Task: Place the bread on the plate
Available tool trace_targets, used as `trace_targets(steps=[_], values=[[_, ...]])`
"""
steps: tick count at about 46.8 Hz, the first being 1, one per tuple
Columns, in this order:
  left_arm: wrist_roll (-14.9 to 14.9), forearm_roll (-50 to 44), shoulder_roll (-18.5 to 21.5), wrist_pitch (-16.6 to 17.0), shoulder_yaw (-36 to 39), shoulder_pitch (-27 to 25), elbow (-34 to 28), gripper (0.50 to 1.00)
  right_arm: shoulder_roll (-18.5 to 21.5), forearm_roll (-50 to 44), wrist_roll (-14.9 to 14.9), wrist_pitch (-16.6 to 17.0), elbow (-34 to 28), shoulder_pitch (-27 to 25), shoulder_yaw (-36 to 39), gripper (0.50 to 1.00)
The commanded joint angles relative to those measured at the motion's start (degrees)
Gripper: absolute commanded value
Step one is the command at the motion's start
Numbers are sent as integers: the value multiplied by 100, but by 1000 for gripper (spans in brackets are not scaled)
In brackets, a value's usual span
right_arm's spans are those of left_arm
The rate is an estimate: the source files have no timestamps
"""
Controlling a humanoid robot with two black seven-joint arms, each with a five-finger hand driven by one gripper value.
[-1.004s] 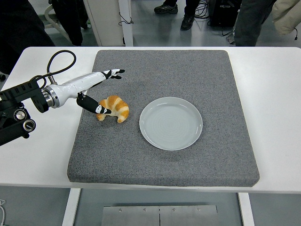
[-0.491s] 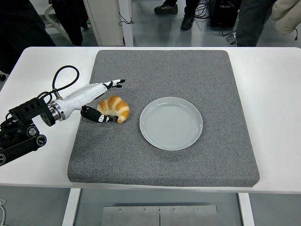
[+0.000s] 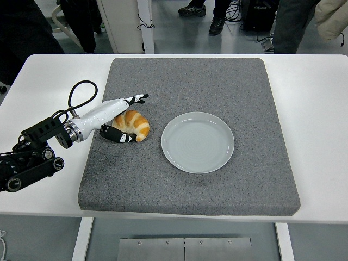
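A golden croissant lies on the grey mat, just left of an empty pale grey plate. My left hand reaches in from the left and brackets the croissant: the upper fingers stretch out past its far side, the thumb lies along its near side, touching it. The fingers are spread and not closed around the bread, which still rests on the mat. The right arm is out of sight.
The mat covers most of the white table. A black cable loop arches over my left wrist. Several people's legs and shoes stand beyond the table's far edge.
My left arm has moved mainly downward. The hand has come down around the croissant, the thumb now lying along its near side. The croissant has barely moved.
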Motion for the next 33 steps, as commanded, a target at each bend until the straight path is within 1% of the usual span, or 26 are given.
trace_targets(steps=[1,9,12,16,25,31,32,33], values=[[-8,-3,-33,35,1,11,82,927,0,0,0,-2,0,0,0,1000],[-8,-12,-191,62,1,11,275,921,0,0,0,-2,0,0,0,1000],[-8,-12,-200,62,1,11,284,895,0,0,0,-2,0,0,0,1000],[-8,-12,-200,62,1,11,284,845,0,0,0,-2,0,0,0,1000],[-8,-12,-200,62,10,2,284,698,0,0,0,-2,0,0,0,1000],[1,-12,-200,35,97,-7,284,510,0,0,0,-2,0,0,0,1000],[1,-12,-200,35,124,-24,284,500,0,0,0,-2,0,0,0,1000],[1,-12,-200,35,150,-33,284,500,0,0,0,-2,0,0,0,1000]])
